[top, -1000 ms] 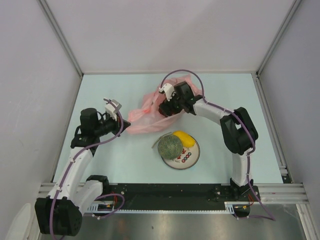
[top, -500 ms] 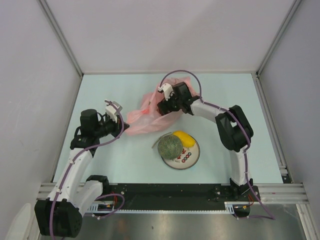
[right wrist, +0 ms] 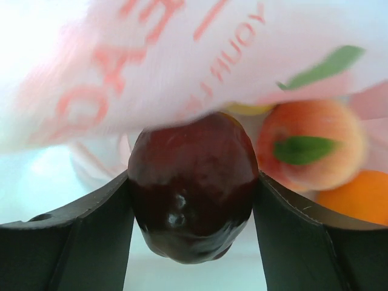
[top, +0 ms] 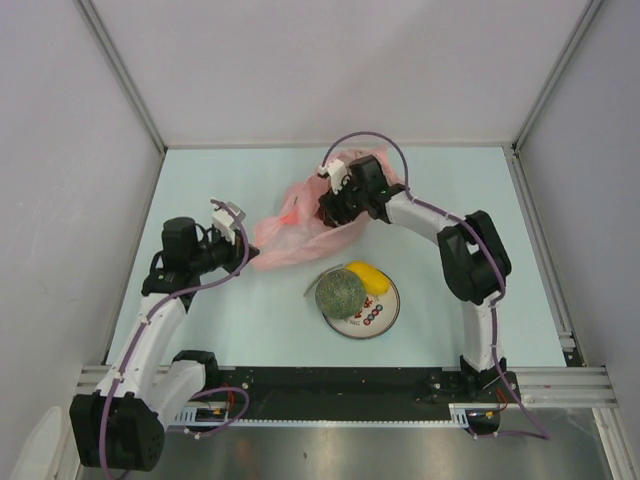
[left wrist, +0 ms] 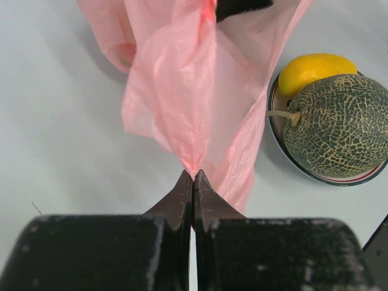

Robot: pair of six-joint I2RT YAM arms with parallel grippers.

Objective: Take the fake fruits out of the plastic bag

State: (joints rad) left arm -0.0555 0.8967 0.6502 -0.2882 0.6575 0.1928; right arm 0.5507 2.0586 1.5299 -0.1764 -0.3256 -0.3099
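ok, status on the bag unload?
Left gripper shut on plastic bag. Right gripper clamps dark red fruit inside it. Melon, yellow fruit on plate.

Overhead I had flat, even light on the pale desk [top: 240, 320], with only faint, soft shadows and a dull sheen on the metal sheet [top: 330, 450] at the near edge. The left wrist view was crisp on the plastic bag [left wrist: 182, 91] and netted melon [left wrist: 339, 124], with light glowing through the pink film. The left gripper [left wrist: 193, 177], close to the lens, was dark and featureless. The right wrist view was blown out white at upper left and the bag's print was smeared. Small glints sat on the dark red fruit [right wrist: 193, 182], and the peach [right wrist: 312, 142] behind it was soft.
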